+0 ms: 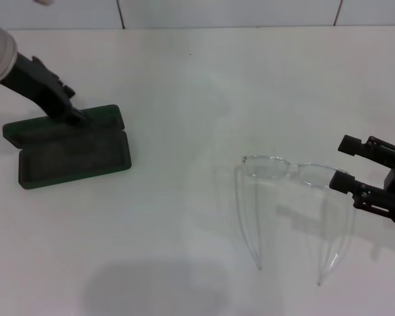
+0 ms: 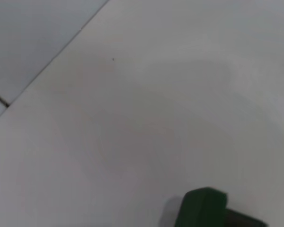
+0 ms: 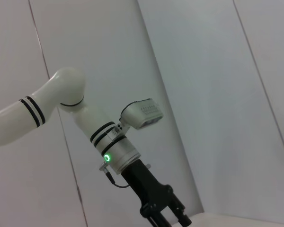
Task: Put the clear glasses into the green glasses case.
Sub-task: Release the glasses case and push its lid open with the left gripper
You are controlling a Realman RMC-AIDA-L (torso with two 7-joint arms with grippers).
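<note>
Right gripper high above the glasses; left gripper above the open case.

The clear glasses (image 1: 293, 172) lie on the tabletop (image 1: 184, 217) at the right, temples pointing near. The right gripper (image 1: 346, 163), jaws wide, hovers well above the right lens end. The green glasses case (image 1: 71, 150) lies open far left, with the left gripper (image 1: 76, 113) above its lid; its jaws are part open. Risk: the thin frame may slide or flex as the jaws close, and the case may shift if nudged.
</note>
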